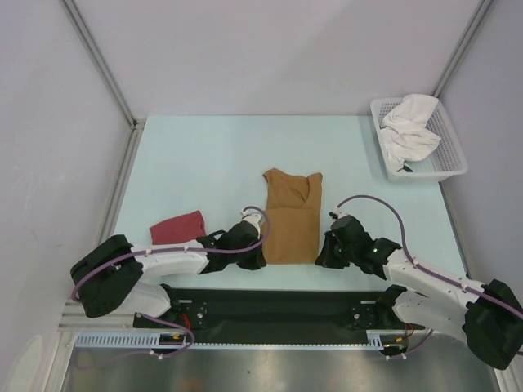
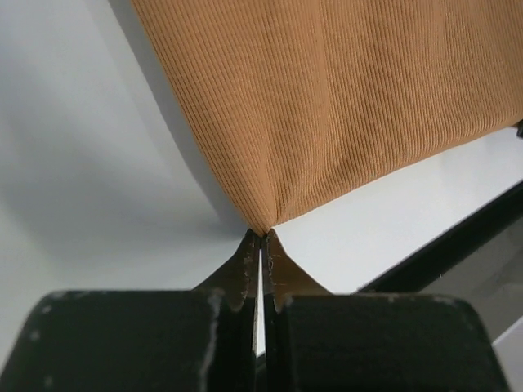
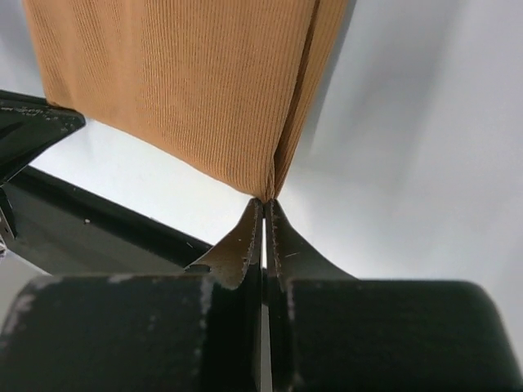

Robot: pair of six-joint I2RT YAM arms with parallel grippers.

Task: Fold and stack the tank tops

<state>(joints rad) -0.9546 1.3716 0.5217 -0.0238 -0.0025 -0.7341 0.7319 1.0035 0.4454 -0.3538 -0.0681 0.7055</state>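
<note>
The tan top (image 1: 292, 216) lies flat at centre frame, with wide table (image 1: 204, 155) above it. The left gripper (image 2: 261, 237) pinches its lower left corner and the right gripper (image 3: 263, 202) its lower right. The folded red top (image 1: 178, 228) sits at left. The basket (image 1: 453, 155), upper right, holds white cloth (image 1: 411, 129); from above, the wrists hide both pinches

This is a robotics lab test cell. Plain white partition walls (image 1: 270, 49), held by bare aluminium posts (image 1: 98, 57), box in a pale blue-green counter (image 1: 204, 155). At its near edge a left arm (image 1: 163, 261) and a right arm (image 1: 433, 282) are bolted to a black base plate (image 1: 278, 306), beside a slotted white cable duct (image 1: 114, 339). A white mesh basket (image 1: 451, 151) sits at the far right.
</note>
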